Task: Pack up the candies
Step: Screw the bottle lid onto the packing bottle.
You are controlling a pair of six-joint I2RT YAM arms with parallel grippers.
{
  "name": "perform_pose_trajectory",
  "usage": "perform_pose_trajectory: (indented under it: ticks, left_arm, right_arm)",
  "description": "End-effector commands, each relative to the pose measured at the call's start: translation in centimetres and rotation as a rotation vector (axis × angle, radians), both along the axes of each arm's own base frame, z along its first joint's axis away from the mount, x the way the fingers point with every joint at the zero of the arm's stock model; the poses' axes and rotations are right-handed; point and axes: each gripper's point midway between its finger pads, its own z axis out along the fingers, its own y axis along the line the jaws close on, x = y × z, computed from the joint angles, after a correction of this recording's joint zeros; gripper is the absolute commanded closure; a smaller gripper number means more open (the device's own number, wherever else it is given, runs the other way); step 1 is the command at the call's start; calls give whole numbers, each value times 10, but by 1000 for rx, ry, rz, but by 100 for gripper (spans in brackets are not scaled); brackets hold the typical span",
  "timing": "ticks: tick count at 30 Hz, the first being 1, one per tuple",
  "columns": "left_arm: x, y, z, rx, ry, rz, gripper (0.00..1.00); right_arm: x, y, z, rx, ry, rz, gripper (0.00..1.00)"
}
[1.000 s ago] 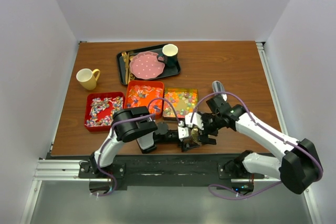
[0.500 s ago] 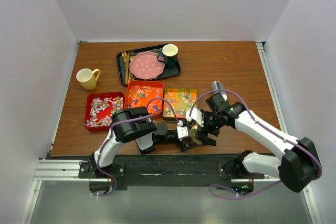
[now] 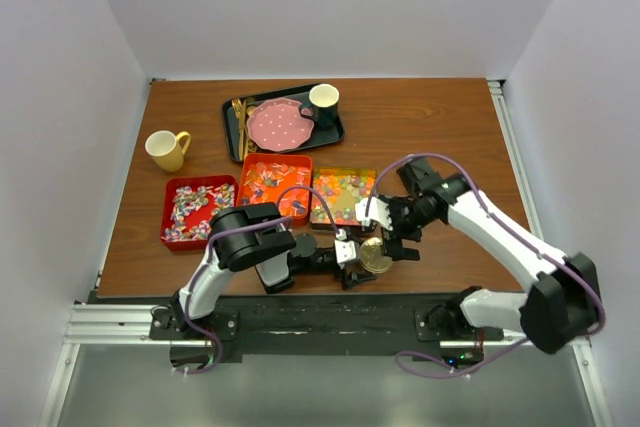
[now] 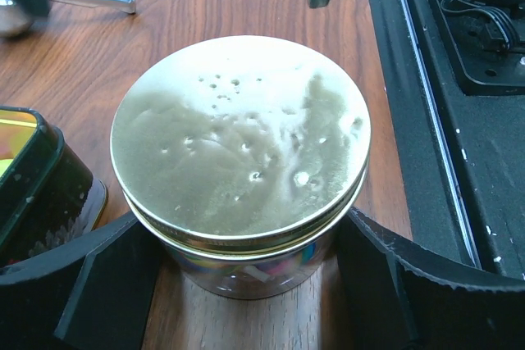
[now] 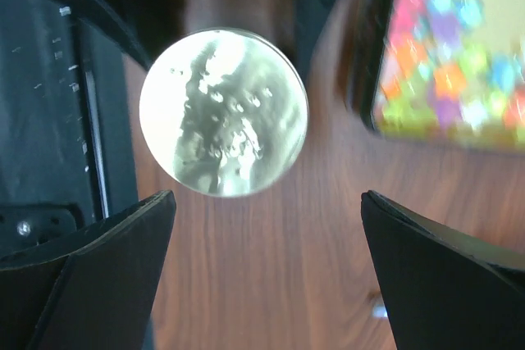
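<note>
I count three open trays of candies: a red tray, an orange tray and a dark tray of tiny mixed pieces. One round tin, lid on, stands before the dark tray, and my left gripper clamps its sides. My right gripper hangs above, spread wide and empty. One pink plate and two mugs, yellow and dark, stand behind.

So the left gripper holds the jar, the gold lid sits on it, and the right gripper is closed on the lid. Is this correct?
Not quite. The right gripper is open and apart from the gold lid, as the right wrist view shows. The left gripper does hold the jar, with the lid on it.
</note>
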Motion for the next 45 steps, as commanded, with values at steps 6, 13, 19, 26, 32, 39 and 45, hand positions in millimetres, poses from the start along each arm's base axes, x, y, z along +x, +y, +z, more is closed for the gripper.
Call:
perform_pose_trajectory:
  ticks: [6, 13, 19, 26, 32, 39, 45]
  left_arm:
    - [8, 28, -24, 60, -69, 34, 100]
    - [13, 28, -25, 65, -77, 55, 100]
    - [16, 28, -25, 69, -83, 69, 100]
    - [16, 28, -28, 77, -82, 71, 100]
    - [17, 29, -27, 79, -83, 78, 100]
    - [19, 30, -24, 77, -88, 91, 100]
    - [18, 31, -26, 84, -86, 90, 100]
  right_arm:
    - [-13, 21, -4, 40, 103, 477, 1]
    - [-18, 19, -14, 33, 103, 622, 1]
    - [-13, 27, -27, 51, 65, 626, 1]
    - [-13, 30, -34, 66, 53, 561, 16]
    - [-20, 28, -38, 53, 122, 338, 23]
    - [-30, 14, -42, 16, 157, 78, 23]
    - [-29, 14, -47, 10, 180, -45, 24]
